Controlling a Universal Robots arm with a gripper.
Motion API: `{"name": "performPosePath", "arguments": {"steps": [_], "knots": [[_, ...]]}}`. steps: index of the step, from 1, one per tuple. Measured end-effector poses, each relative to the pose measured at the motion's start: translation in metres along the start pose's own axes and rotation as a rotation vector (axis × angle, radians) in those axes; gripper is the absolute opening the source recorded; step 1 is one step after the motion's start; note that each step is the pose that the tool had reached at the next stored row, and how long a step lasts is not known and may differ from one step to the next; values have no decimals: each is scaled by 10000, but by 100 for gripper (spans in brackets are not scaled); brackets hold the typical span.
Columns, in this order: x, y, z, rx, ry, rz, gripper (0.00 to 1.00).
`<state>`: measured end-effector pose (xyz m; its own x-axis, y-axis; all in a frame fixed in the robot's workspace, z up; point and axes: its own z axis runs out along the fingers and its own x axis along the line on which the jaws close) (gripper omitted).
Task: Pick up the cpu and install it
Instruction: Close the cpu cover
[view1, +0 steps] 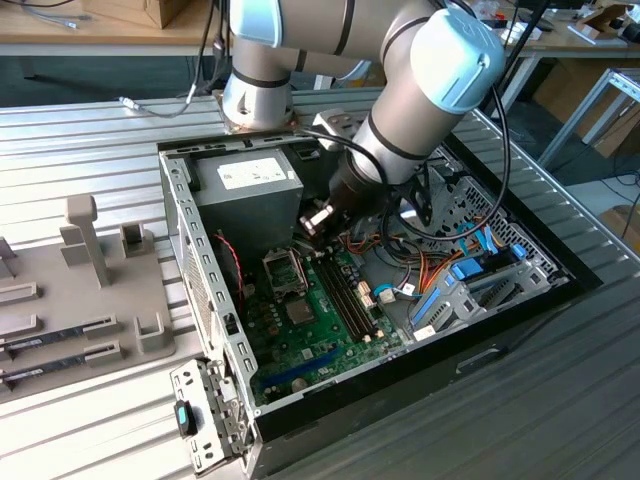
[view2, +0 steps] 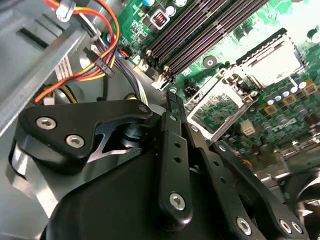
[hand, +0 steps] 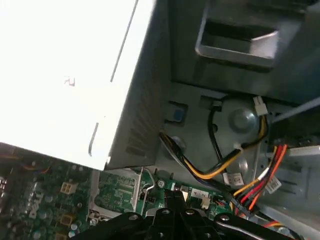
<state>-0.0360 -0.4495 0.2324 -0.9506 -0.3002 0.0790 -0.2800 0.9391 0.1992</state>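
Power supply (view1: 248, 190): just beside the arm's wrist; a sideways drift could knock it.
Socket (view1: 283, 270): near the gripper; a tilted descent may bend pins.
Gripper (view1: 312, 224): shut and empty; no cpu at its tip.
Cables (view1: 400, 275): could snag the wrist.

An open computer case (view1: 195, 280) lies on the ribbed metal bench (view1: 100, 140). Inside, a grey power-supply box (view1: 250, 190) sits beside the green motherboard (view1: 300, 335) with black memory slots (view1: 350, 295). At the exterior view's left, a grey tray (view1: 60, 275) holds what look like memory sticks (view1: 55, 336).
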Motion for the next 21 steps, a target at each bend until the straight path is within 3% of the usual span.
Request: {"name": "performPosePath", "arguments": {"steps": [3, 5, 6, 9, 12, 14, 18, 21], "knots": [[-2, -5, 25, 15, 123, -667, 11], [-7, -9, 33, -27, 154, -917, 11], [-9, -9, 36, -87, 143, -980, 11], [-10, -9, 44, -526, 5, -1138, 11], [-14, -17, 86, -702, -38, -1257, 11], [-16, -24, 118, -707, -11, -1384, 11], [-20, -35, 174, -661, 160, -2080, 11], [-24, -46, 227, -734, 135, -2109, 11]]}}
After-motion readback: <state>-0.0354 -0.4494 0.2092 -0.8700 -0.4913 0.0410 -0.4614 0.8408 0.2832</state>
